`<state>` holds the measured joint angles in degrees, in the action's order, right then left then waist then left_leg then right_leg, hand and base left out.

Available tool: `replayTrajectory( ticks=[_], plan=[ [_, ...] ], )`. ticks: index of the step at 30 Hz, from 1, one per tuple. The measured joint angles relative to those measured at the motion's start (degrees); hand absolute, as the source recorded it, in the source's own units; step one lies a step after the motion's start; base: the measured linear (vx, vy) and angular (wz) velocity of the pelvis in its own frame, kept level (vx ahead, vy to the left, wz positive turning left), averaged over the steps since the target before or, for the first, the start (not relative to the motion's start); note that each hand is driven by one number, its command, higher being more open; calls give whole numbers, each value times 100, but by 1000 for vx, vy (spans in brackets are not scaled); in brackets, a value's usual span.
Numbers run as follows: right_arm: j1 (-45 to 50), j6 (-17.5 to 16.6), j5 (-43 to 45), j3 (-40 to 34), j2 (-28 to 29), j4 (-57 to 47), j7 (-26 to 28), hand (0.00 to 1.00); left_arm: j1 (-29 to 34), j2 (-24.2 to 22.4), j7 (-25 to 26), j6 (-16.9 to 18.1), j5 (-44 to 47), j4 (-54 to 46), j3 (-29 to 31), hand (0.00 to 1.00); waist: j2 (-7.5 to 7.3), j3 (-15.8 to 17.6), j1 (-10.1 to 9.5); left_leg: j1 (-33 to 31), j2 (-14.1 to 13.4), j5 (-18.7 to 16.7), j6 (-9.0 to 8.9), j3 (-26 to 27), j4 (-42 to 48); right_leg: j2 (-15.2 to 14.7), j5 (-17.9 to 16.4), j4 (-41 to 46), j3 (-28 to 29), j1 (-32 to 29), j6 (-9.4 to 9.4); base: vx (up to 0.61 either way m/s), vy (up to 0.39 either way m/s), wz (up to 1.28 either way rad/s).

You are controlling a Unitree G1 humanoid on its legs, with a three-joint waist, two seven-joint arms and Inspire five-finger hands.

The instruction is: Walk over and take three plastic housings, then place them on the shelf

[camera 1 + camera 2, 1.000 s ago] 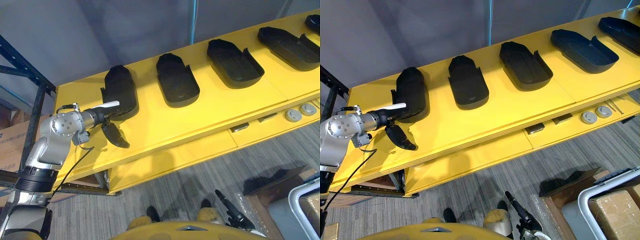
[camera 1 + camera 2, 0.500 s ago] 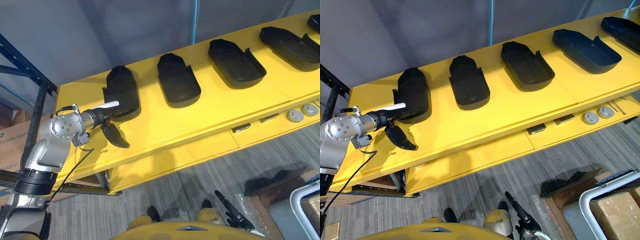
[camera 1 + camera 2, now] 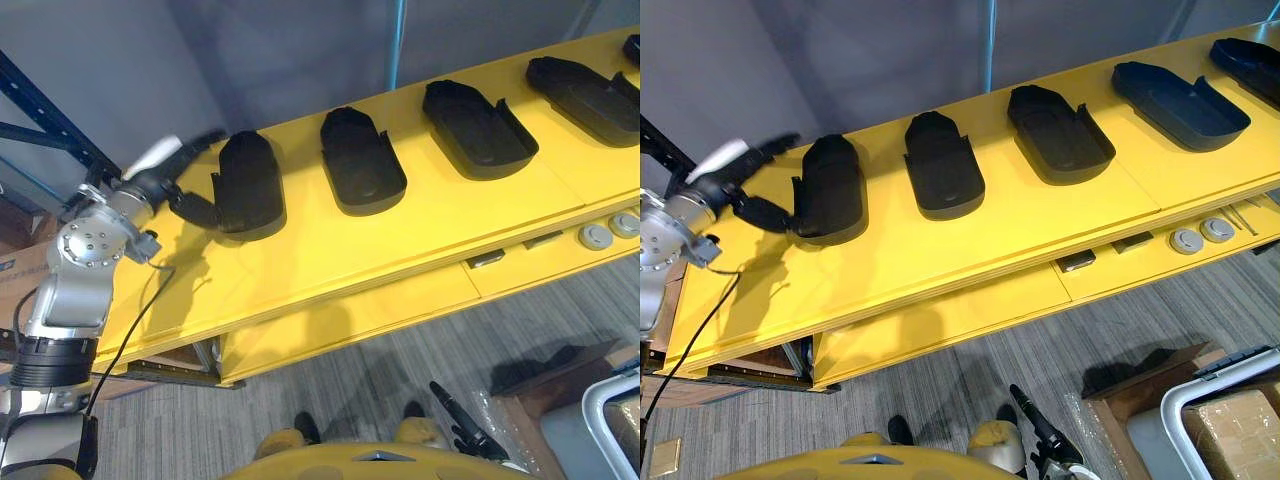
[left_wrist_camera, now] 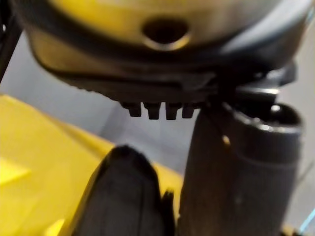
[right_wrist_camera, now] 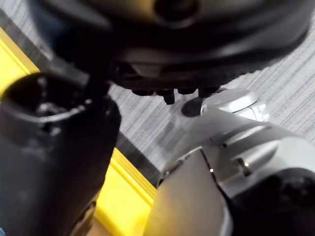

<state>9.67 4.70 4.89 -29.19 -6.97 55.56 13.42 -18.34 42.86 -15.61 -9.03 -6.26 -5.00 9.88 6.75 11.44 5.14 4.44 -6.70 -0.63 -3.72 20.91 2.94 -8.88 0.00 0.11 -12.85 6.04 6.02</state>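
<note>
Left hand [image 3: 172,178] has swung up from the shelf's front toward 10 o'clock, fingers spread wide, holding nothing, thumb beside the leftmost housing [image 3: 247,184]. Others [image 3: 362,162] lie in a row on the yellow shelf [image 3: 300,250]. Likely withdrawing from the housing.

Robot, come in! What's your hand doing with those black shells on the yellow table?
Left robot hand open, raised beside leftmost housing, holding nothing. Other housings untouched on yellow table. Nothing blocking.
</note>
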Motion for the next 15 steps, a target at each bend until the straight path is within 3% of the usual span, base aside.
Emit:
replayTrajectory(
  ticks=[1,7,11,15],
  plan=[
    [21,-12,3,3,12,0,-6,100,-7,-66,457,201,144,-5,145,100,-15,-4,-5,0,0,-1,-1,-28,5,0,0,-6,-25,20,0,-15,-9,11],
    [80,-41,3,63,98,112,-111,100,159,-983,2079,1356,443,-533,707,100,-174,-32,-82,22,-2,-15,-23,-84,9,1,6,-40,-86,98,4,-14,-6,6],
    [76,-49,1,210,180,127,-158,100,689,-1509,2774,2192,552,-1089,734,100,-308,-112,-106,73,5,-26,-39,-34,-27,4,55,-139,-70,152,18,8,1,-6],
    [81,-61,-2,318,219,245,-186,100,1149,-2125,3018,2976,660,-1191,754,100,-321,-179,-187,122,16,-33,-48,-41,-65,6,56,-175,-83,215,18,0,0,0]
  ],
)
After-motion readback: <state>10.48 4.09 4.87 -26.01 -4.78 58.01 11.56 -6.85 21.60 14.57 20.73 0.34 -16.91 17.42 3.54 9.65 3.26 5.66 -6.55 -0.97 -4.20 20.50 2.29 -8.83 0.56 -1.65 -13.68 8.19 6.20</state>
